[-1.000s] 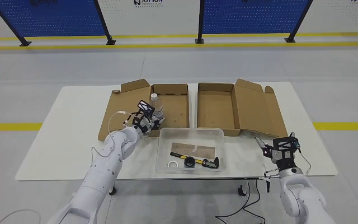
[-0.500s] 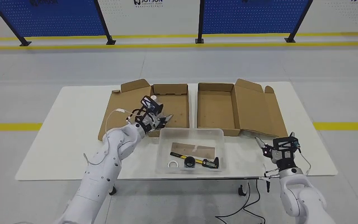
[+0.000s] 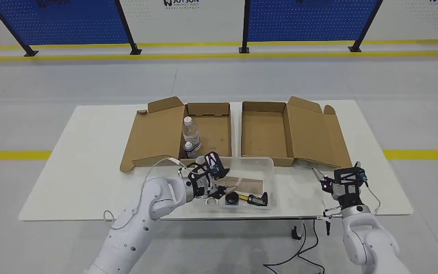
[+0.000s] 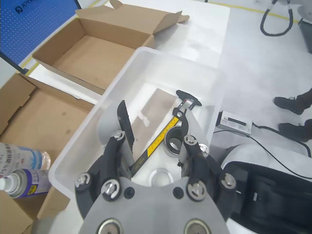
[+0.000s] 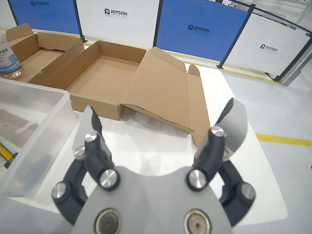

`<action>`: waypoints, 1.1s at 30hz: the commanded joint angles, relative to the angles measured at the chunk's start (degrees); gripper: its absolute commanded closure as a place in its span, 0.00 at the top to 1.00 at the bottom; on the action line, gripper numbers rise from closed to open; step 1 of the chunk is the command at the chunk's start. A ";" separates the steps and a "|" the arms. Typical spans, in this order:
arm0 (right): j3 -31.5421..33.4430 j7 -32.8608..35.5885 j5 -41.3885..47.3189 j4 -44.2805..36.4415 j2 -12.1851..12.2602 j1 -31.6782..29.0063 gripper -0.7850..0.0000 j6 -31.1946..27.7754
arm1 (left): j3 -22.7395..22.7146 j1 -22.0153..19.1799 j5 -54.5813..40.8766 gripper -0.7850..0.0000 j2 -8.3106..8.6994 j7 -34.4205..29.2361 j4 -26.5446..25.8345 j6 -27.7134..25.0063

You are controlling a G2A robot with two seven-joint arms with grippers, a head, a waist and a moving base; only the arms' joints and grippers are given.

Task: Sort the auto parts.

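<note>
We are logging: left gripper (image 4: 151, 115), fingers spread, hovering over clear bin (image 4: 170, 57) holding caliper (image 4: 158, 140) and two rings (image 4: 173, 143); right gripper (image 5: 162, 109), spread, empty, over table (image 3: 82, 151); bottles (image 3: 191, 133) standing in left cardboard box (image 3: 217, 137).

White table (image 3: 89, 151) on a grey floor (image 3: 219, 82), yellow line (image 3: 417, 154) alongside, blue fence panels (image 3: 61, 20) behind

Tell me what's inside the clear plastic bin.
A yellow-scaled caliper, a dark ring, a pale ring and a brown sheet. The left fingers hide part of the floor.

Left pincer (image 4: 152, 111) and right pincer (image 5: 162, 106) both gape.
</note>
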 commanded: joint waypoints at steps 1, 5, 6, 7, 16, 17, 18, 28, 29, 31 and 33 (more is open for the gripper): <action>0.00 0.00 0.00 0.00 0.00 0.00 1.00 0.00 | 0.73 -0.47 -0.56 0.53 -0.05 -2.31 0.48 0.78; 0.00 0.00 0.00 0.00 0.00 0.00 1.00 0.00 | 2.11 -1.64 -2.15 0.71 -0.16 -6.58 1.90 1.73; 0.00 0.00 0.00 0.00 0.00 0.00 1.00 0.00 | 2.43 -2.12 -2.29 0.72 -0.17 -7.46 2.20 1.70; 0.00 0.00 0.00 0.00 0.00 0.00 1.00 0.00 | 2.79 -2.51 -1.83 0.76 -0.16 -8.16 2.62 1.61; 0.00 0.00 0.00 0.00 0.00 0.00 1.00 0.00 | 5.17 -4.37 -1.21 0.73 -0.36 -7.95 6.03 2.50; 0.00 0.00 0.00 0.00 0.00 0.00 1.00 0.00 | 5.45 -4.58 -0.99 0.72 -0.39 -7.88 6.29 2.69; 0.00 0.00 0.00 0.00 0.00 0.00 1.00 0.00 | 5.73 -4.68 -1.13 0.71 -0.43 -7.78 6.72 2.87; 0.00 0.00 0.00 0.00 0.00 0.00 1.00 0.00 | 8.40 -6.77 0.07 0.50 -0.80 -7.17 10.08 3.77; 0.00 0.00 0.00 0.00 0.00 0.00 1.00 0.00 | 8.61 -6.92 0.26 0.49 -0.82 -7.19 10.33 3.82; 0.00 0.00 0.00 0.00 0.00 0.00 1.00 0.00 | 8.91 -7.14 0.44 0.49 -0.84 -7.11 10.73 3.87; 0.00 0.00 0.00 0.00 0.00 0.00 1.00 0.00 | 9.15 -7.30 0.56 0.49 -0.83 -7.15 10.95 3.88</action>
